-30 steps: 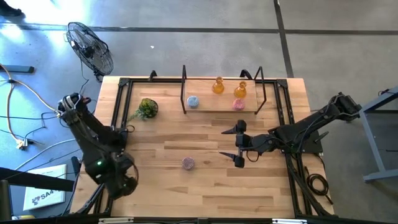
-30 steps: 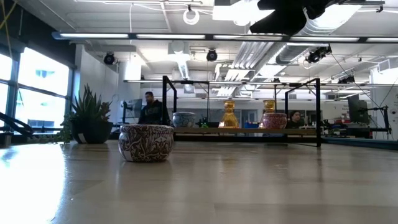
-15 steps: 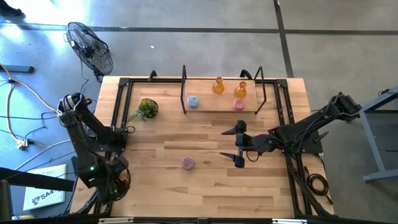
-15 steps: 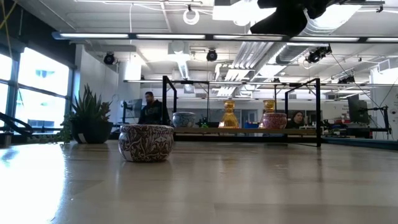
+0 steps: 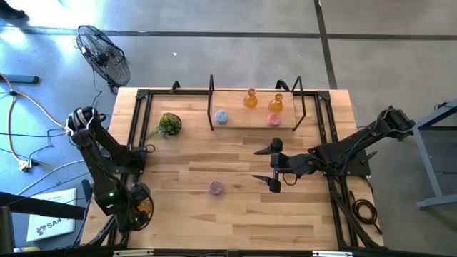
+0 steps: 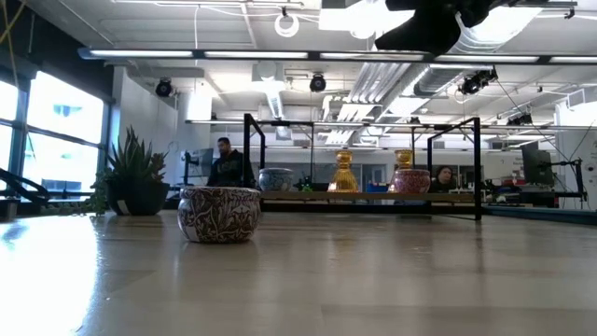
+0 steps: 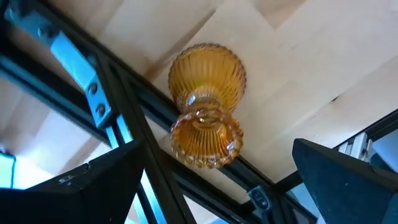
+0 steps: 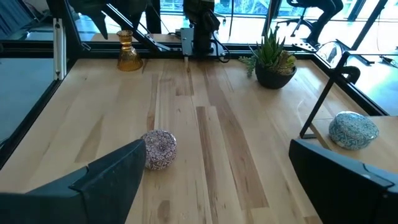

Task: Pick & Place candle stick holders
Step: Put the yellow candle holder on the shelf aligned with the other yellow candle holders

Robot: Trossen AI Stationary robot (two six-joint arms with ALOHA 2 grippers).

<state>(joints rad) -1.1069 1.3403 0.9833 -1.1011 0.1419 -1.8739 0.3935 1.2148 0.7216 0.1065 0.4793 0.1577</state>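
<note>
An amber bottle-shaped holder (image 7: 207, 102) stands upright on the table at the front left corner, beside the black frame rail; it also shows in the high view (image 5: 143, 205). My left gripper (image 5: 132, 207) is open above it, its fingers on either side without touching. A round patterned lilac holder (image 5: 216, 187) sits on the table's middle. Two amber holders (image 5: 250, 98), a pale blue one (image 5: 221, 116) and a pink one (image 5: 273, 120) stand on the far shelf. My right gripper (image 5: 275, 165) is open and empty, right of the lilac holder.
A small green plant (image 5: 169, 124) stands at the far left of the table. A black metal frame (image 5: 211, 100) surrounds the wooden shelf at the far edge, and black rails (image 5: 137, 128) run along the table's sides. A fan (image 5: 103, 53) stands on the floor beyond the table.
My left gripper has shifted a little at the table's front left corner, first toward the left edge and then slightly back. The amber holder now shows beside it in the high view.
</note>
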